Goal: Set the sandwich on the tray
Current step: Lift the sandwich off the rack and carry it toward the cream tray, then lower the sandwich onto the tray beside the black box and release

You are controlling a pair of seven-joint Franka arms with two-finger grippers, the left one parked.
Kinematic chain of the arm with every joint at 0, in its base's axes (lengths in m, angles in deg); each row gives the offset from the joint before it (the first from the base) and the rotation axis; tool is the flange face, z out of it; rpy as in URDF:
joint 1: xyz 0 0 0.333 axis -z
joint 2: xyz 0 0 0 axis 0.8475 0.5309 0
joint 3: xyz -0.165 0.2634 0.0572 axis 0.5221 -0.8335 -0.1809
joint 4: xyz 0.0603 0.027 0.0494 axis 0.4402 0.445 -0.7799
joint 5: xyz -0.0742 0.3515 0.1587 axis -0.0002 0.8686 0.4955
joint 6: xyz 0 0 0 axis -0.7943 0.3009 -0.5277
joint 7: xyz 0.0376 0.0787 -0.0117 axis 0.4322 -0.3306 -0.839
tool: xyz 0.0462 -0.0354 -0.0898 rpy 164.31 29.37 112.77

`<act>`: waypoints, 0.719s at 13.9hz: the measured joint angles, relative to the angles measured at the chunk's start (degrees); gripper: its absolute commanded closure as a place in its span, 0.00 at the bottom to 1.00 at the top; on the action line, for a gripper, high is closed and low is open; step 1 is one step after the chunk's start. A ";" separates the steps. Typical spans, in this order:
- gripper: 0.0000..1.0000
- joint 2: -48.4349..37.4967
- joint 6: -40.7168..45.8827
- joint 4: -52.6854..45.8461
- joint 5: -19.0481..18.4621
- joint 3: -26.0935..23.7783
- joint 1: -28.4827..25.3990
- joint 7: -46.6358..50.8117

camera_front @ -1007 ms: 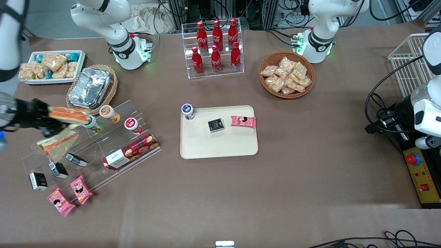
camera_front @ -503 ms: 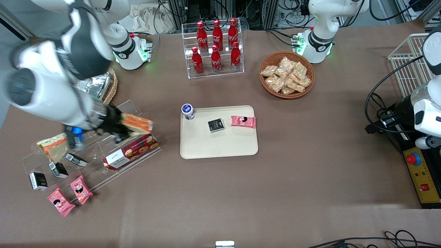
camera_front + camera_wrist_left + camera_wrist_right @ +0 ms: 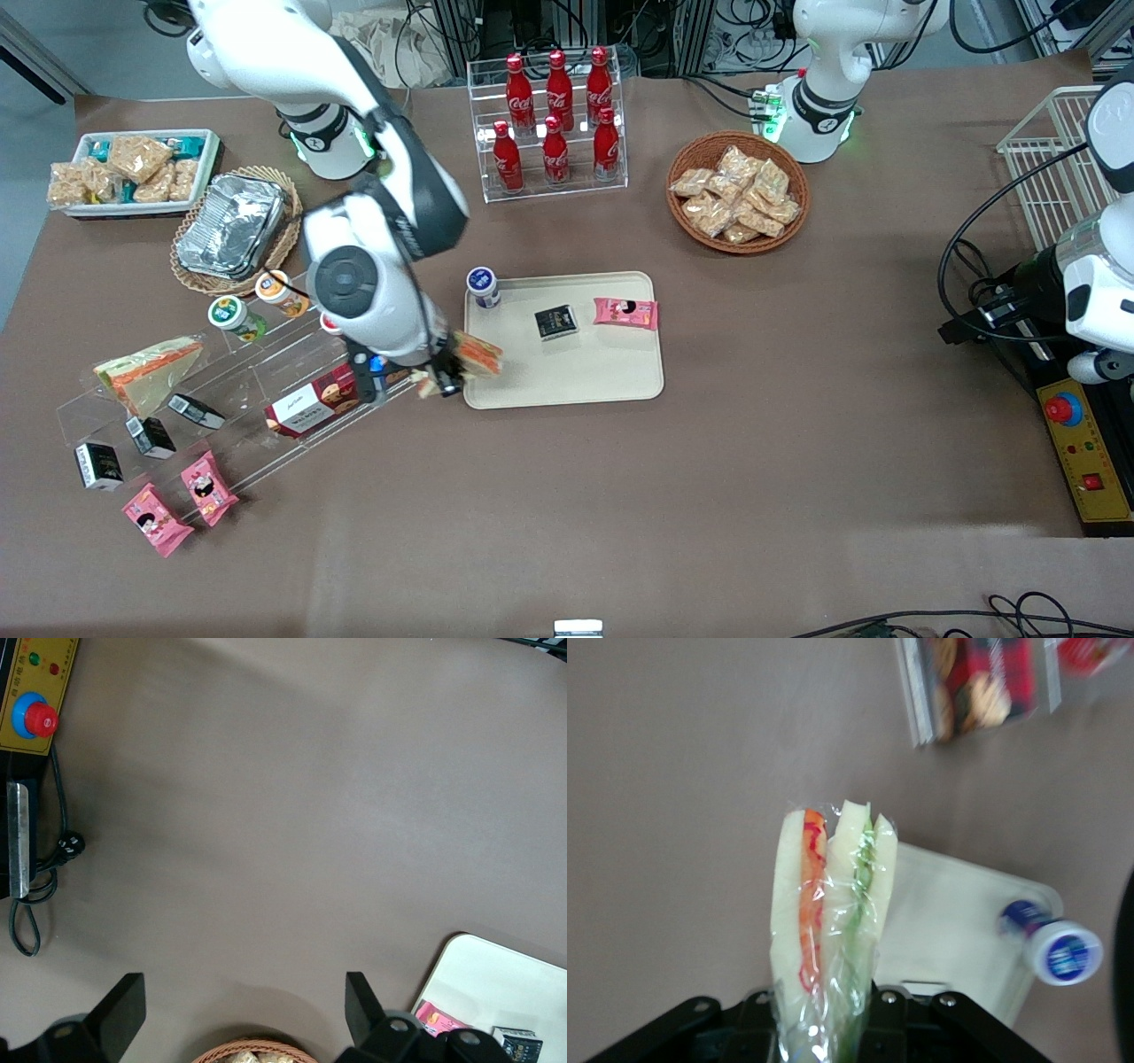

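Observation:
My right gripper (image 3: pixel 440 372) is shut on the sandwich (image 3: pixel 474 353), a plastic-wrapped wedge with pale bread and orange filling. It hangs high above the edge of the cream tray (image 3: pixel 567 377) that is nearest the working arm's end of the table. In the right wrist view the sandwich (image 3: pixel 831 904) stands between the jaws, over the tray's corner (image 3: pixel 939 930). A second, near-identical sandwich wedge (image 3: pixel 146 372) lies on the clear acrylic shelf (image 3: pixel 257 372).
On the tray lie a blue-lidded cup (image 3: pixel 483 286), a black packet (image 3: pixel 556 322) and a pink packet (image 3: pixel 625 312). A red cookie box (image 3: pixel 332 394) sits on the shelf beside the gripper. A cola bottle rack (image 3: pixel 554 115) and a snack basket (image 3: pixel 737 191) stand farther from the camera.
The gripper has carried the sandwich from above the acrylic shelf toward the parked arm's end, reaching the tray's edge. The second wedge has stayed on the shelf.

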 measured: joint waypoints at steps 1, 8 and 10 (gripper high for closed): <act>1.00 1.29 -2.68 0.27 0.01 0.00 -1.28 2.43; 1.00 8.62 -13.44 0.56 0.01 0.03 -7.29 13.97; 1.00 10.57 -16.41 0.56 0.01 0.05 -8.45 16.37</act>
